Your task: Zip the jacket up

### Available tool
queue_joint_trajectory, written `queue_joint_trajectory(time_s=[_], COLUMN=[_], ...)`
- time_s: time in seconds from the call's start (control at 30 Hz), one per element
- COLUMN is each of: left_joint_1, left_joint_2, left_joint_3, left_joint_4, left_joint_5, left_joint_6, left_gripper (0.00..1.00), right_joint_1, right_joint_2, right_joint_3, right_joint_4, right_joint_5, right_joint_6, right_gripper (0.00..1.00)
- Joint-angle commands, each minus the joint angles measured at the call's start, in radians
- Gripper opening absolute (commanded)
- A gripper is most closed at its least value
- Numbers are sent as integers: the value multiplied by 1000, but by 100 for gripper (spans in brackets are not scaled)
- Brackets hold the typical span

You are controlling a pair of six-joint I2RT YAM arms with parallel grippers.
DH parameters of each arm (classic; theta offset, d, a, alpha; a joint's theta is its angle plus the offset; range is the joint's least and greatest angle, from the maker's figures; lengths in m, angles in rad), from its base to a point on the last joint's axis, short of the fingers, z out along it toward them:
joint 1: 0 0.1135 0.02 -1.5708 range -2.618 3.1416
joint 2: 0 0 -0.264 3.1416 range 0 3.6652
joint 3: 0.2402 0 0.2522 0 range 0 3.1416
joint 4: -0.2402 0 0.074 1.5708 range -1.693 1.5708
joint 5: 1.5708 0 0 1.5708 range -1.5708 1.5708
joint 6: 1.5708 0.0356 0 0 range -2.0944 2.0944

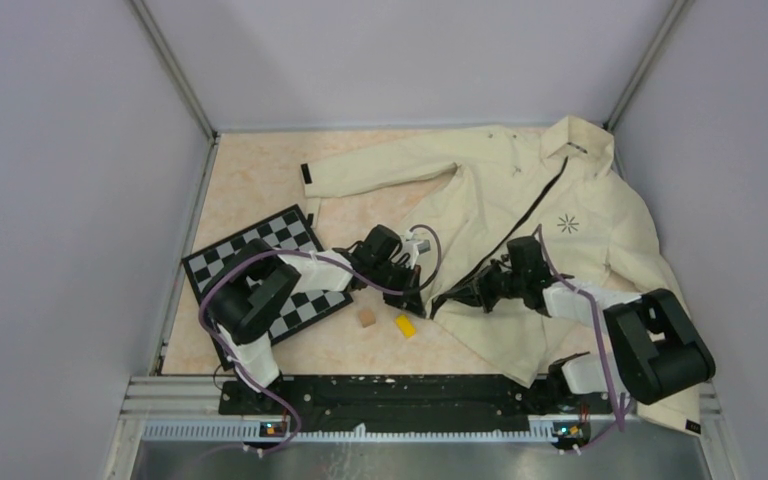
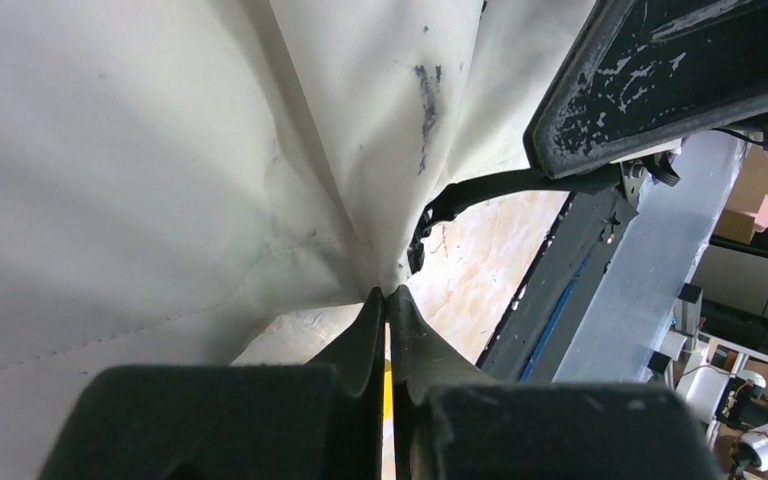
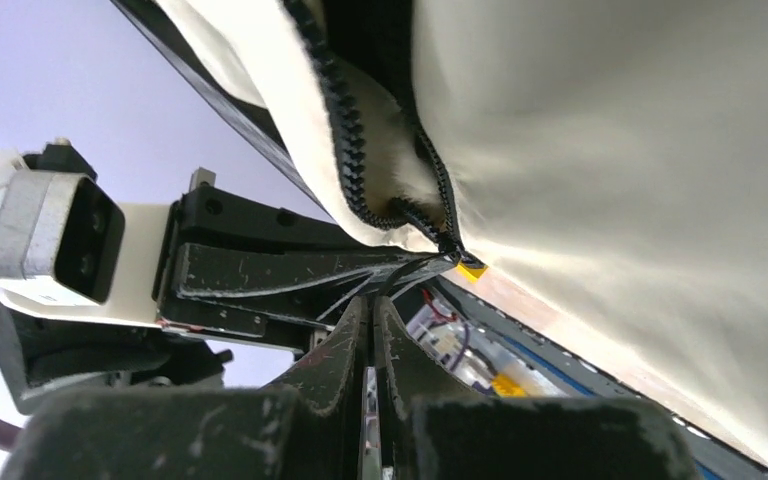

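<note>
Barely started imo: the jacket (image 1: 580,220) lies spread across the right side of the table (image 1: 260,180), zipper (image 3: 345,110) teeth gaping above the hem, left gripper (image 2: 388,297) pinching the hem cloth, right gripper (image 3: 368,302) beside it with its 2 fingers pressed together, can't tell if they've got the pull.

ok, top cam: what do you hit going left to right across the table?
Checkerboard → tan block → yellow block → right gripper → logo on the jacket.
</note>
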Motion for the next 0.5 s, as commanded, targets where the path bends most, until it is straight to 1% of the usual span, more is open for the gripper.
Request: queue_joint_trajectory(time_s=[0.0,0.1,0.17,0.27,0.33,0.4,0.43,0.47], left_joint_1=[-4,-5,-6,-5,-5,-5,-4,-4], left_joint_2=[-48,-37,-24,-23,-22,-15,-11,-8], left_joint_3=[-10,-24,-27,-31,-29,-24,-19,-15], left_joint_4=[14,9,-6,-17,-17,-17,-17,-17], left_joint_5=[31,35,39,35,43,58,65,73], left_joint_6=[-15,-24,-12,5,11,15,15,15], left_gripper=[0,0,0,0,0,0,0,0], right_joint_1=[-21,-56,-82,-110,-112,-111,-111,-111], right_joint_2=[-1,-27,-35,-36,-21,-35,-67,-109], right_joint_3=[52,64,89,161,167,179,168,147], right_joint_4=[-24,18,8,-133,-128,-173,-149,-90], right_joint_5=[-53,-26,-13,74,67,101,103,72], right_joint_6=[-167,-203,-234,-380,-471,-587,-645,-717], right_gripper=[0,0,0,0,0,0,0,0])
